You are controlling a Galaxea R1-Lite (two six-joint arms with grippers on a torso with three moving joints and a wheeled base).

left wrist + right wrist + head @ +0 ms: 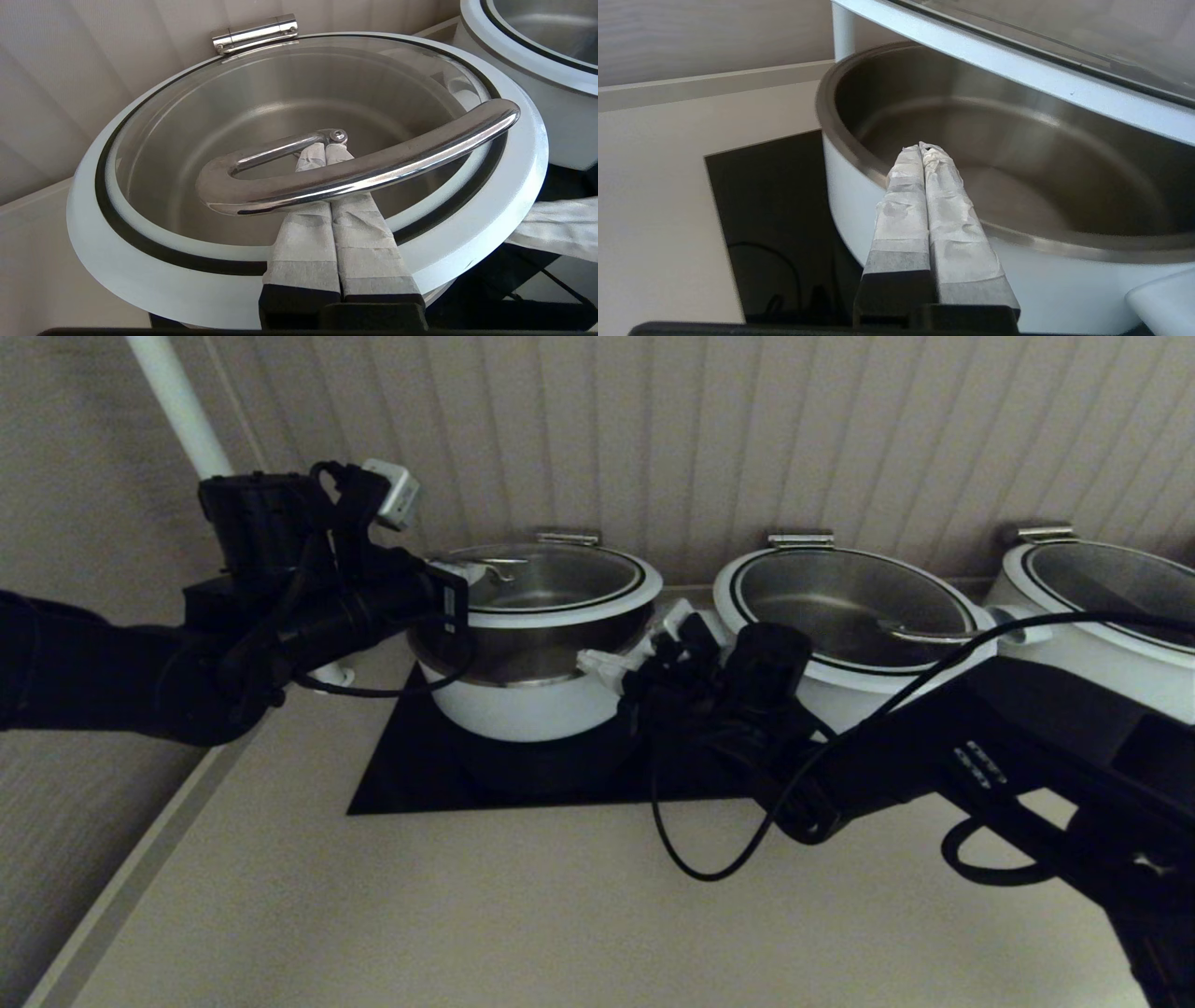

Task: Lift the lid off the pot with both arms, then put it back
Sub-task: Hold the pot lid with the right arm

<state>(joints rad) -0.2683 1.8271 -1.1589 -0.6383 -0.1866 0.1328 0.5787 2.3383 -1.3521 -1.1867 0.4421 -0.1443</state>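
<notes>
Glass lid (546, 581) hangs tilted above the pot (523, 695); left pincer (327, 154), fingers together, is hooked under its handle (355, 172); right pincer (923, 149), fingers together, reaches beneath its rim.

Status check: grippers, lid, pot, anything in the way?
Left gripper shut, hooked under lid handle. Right gripper shut, beneath lid rim. Lid raised off pot. Nothing in the way.

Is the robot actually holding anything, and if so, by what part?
Nothing is clamped. The left gripper, fingers shut, is hooked under the lid by its steel handle, propping it above the pot. The right gripper is shut under the lid's rim.
</notes>
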